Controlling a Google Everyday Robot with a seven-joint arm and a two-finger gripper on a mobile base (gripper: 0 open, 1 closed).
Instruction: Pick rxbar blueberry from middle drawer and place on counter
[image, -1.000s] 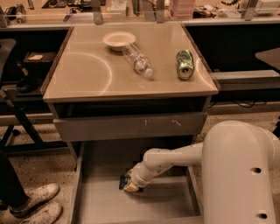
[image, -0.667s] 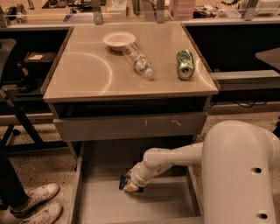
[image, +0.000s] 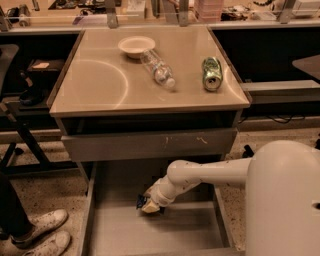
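Observation:
The middle drawer (image: 120, 227) is pulled out below the cabinet, grey with a flat floor. My white arm reaches down into it from the right. My gripper (image: 149, 205) is low over the drawer floor, right at the rxbar blueberry (image: 141, 201), of which only a small dark blue piece shows at the gripper's left side. The counter (image: 105, 82) is the beige tabletop above.
On the counter lie a white bowl (image: 136, 45), a clear plastic bottle (image: 157, 69) on its side and a green crushed can (image: 211, 73). A grey drawer front (image: 150, 144) with scratch marks sits above the open drawer. A person's white shoes (image: 40, 232) stand at lower left.

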